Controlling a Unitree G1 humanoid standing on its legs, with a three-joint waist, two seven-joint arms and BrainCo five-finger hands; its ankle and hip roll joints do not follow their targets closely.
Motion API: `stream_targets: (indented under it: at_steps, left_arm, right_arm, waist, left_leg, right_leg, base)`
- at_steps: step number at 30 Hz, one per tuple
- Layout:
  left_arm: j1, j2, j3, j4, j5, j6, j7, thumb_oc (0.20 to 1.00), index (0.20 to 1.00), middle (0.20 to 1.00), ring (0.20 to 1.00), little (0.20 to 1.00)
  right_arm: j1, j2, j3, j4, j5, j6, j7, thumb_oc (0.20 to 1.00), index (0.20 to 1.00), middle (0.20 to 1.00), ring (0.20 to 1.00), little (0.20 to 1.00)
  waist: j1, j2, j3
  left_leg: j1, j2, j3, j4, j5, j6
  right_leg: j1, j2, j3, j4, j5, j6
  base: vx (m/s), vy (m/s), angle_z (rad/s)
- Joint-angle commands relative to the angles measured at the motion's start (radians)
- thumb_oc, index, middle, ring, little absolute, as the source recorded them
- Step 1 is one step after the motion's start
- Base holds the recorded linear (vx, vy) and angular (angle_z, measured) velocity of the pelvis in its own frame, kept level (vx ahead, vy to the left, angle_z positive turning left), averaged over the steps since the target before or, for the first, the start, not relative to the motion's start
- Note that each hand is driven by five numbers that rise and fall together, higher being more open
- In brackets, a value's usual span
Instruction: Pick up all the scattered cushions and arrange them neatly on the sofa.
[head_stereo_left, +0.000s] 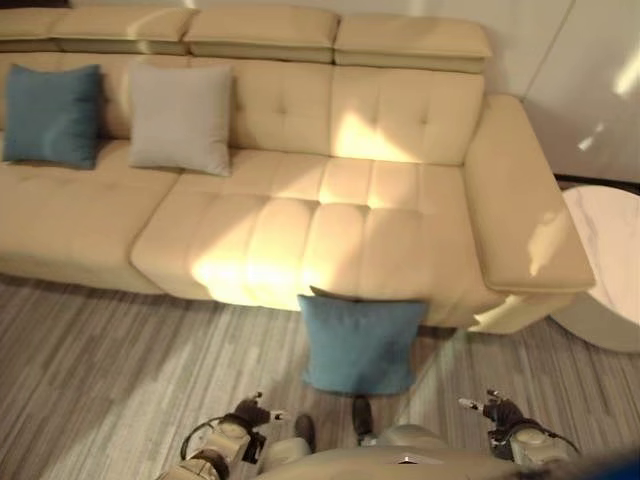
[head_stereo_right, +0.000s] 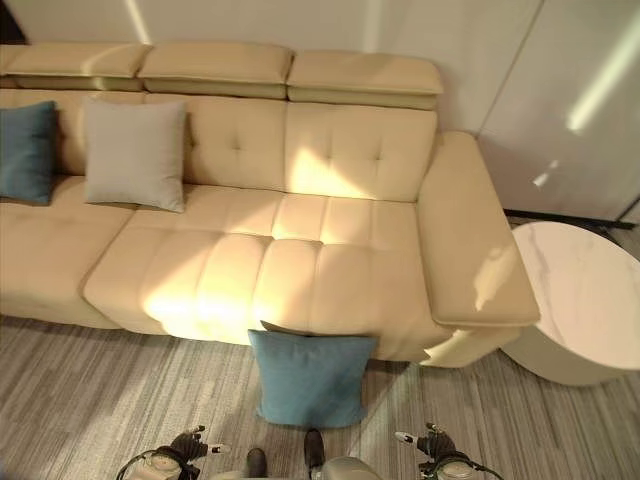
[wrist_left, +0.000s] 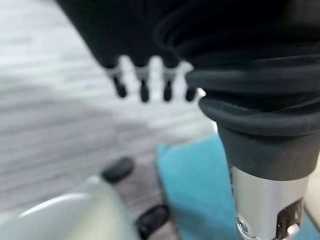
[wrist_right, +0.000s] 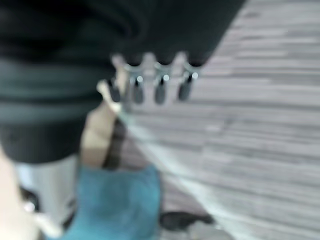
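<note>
Leaning on sofa (head_stereo_left: 400, 250) front: blue cushion (head_stereo_left: 362, 345) | ahead of both hands' fingers (wrist_left: 144, 91)

A sofa (head_stereo_left: 300, 230) spans the back. Two cushions (head_stereo_left: 52, 115) (head_stereo_left: 182, 118) lean against its backrest at left. A third cushion (head_stereo_left: 362, 345) rests on the floor (head_stereo_left: 100, 360) against its front. A round table (head_stereo_right: 580, 300) stands right.
</note>
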Motion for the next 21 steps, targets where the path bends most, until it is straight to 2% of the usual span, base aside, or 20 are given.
stream_targets:
  at_steps: [1,6,8,10,14,16,18,20,21]
  left_arm:
    - [-0.006,0.030,0.011,0.011,-0.012,-0.016,0.012,1.000,1.000,1.000,1.000,1.000]
    - [0.003,0.043,0.042,0.003,-0.039,-0.026,0.023,1.000,1.000,1.000,1.000,1.000]
    - [-0.007,0.054,0.051,-0.007,-0.055,-0.032,0.033,1.000,1.000,1.000,1.000,1.000]
    - [-0.025,0.062,0.053,-0.026,-0.070,-0.043,0.040,1.000,1.000,1.000,1.000,1.000]
    - [-0.034,0.061,0.059,-0.040,-0.090,-0.045,0.042,1.000,1.000,1.000,1.000,1.000]
    - [-0.058,0.063,0.062,-0.065,-0.127,-0.049,0.056,1.000,1.000,1.000,1.000,1.000]
    - [-0.128,0.068,0.050,-0.113,-0.192,-0.066,0.092,1.000,1.000,1.000,1.000,1.000]
    - [-0.144,0.070,0.047,-0.130,-0.214,-0.071,0.101,1.000,1.000,1.000,1.000,1.000]
    - [-0.183,0.073,0.039,-0.163,-0.255,-0.085,0.129,1.000,1.000,1.000,1.000,1.000]
  right_arm:
    - [-0.056,-0.010,-0.006,0.000,0.011,-0.019,-0.001,1.000,1.000,1.000,1.000,1.000]
    - [-0.085,-0.003,0.006,-0.020,0.007,-0.027,-0.004,1.000,1.000,1.000,1.000,1.000]
    - [-0.095,0.000,0.009,-0.034,0.015,-0.032,-0.007,1.000,1.000,1.000,1.000,1.000]
    - [-0.095,-0.003,0.005,-0.039,0.014,-0.041,-0.013,1.000,1.000,1.000,1.000,1.000]
    - [-0.088,-0.014,0.007,-0.037,0.004,-0.044,-0.019,1.000,1.000,1.000,1.000,1.000]
    - [-0.094,-0.028,0.005,-0.046,0.012,-0.044,-0.028,1.000,1.000,1.000,1.000,1.000]
    - [-0.127,-0.045,0.010,-0.079,0.037,-0.056,-0.051,1.000,1.000,1.000,1.000,1.000]
    - [-0.136,-0.050,0.013,-0.091,0.038,-0.058,-0.060,1.000,1.000,1.000,1.000,1.000]
    - [-0.161,-0.059,0.015,-0.117,0.048,-0.063,-0.083,1.000,1.000,1.000,1.000,1.000]
  waist:
    - [0.033,0.007,-0.018]
    - [0.048,0.005,-0.001]
    - [0.048,0.009,0.017]
    - [0.048,0.014,0.026]
    - [0.045,0.009,0.025]
    - [0.044,0.009,0.041]
    - [0.037,0.011,0.095]
    - [0.037,0.011,0.102]
    - [0.033,0.010,0.118]
  left_leg:
    - [0.009,-0.025,0.034,0.034,-0.002,-0.011]
    - [0.003,-0.030,0.082,0.056,-0.024,0.004]
    - [-0.005,-0.025,0.094,0.064,-0.026,0.007]
    - [-0.011,-0.022,0.089,0.079,-0.034,0.000]
    - [-0.016,-0.014,0.085,0.093,-0.036,-0.016]
    - [-0.051,0.004,0.075,0.107,-0.027,-0.028]
    - [-0.188,0.019,0.054,0.176,-0.016,-0.034]
    - [-0.237,0.018,0.050,0.203,-0.015,-0.032]
    - [-0.335,0.020,0.047,0.256,-0.011,-0.030]
  right_leg:
    - [-0.034,-0.114,0.077,0.158,-0.081,0.201]
    - [-0.083,-0.124,0.083,0.196,-0.063,0.227]
    - [-0.129,-0.119,0.082,0.254,-0.068,0.232]
    - [-0.138,-0.152,0.046,0.251,-0.069,0.231]
    - [-0.119,-0.154,0.031,0.223,-0.081,0.217]
    - [-0.144,-0.144,0.010,0.233,-0.089,0.203]
    - [-0.281,-0.137,-0.006,0.312,-0.086,0.187]
    - [-0.326,-0.134,-0.007,0.335,-0.083,0.184]
    - [-0.414,-0.132,-0.009,0.372,-0.077,0.182]
  base:
    - [0.04,0.123,-0.32]
    - [-0.01,0.073,-0.36]
    - [-0.08,0.042,-0.62]
    - [-0.01,-0.017,-0.33]
    - [0.02,-0.083,0.16]
    - [-0.14,-0.184,0.22]
    - [-0.37,-0.172,0.33]
    - [-0.26,-0.082,0.11]
    - [-0.22,-0.079,-0.01]
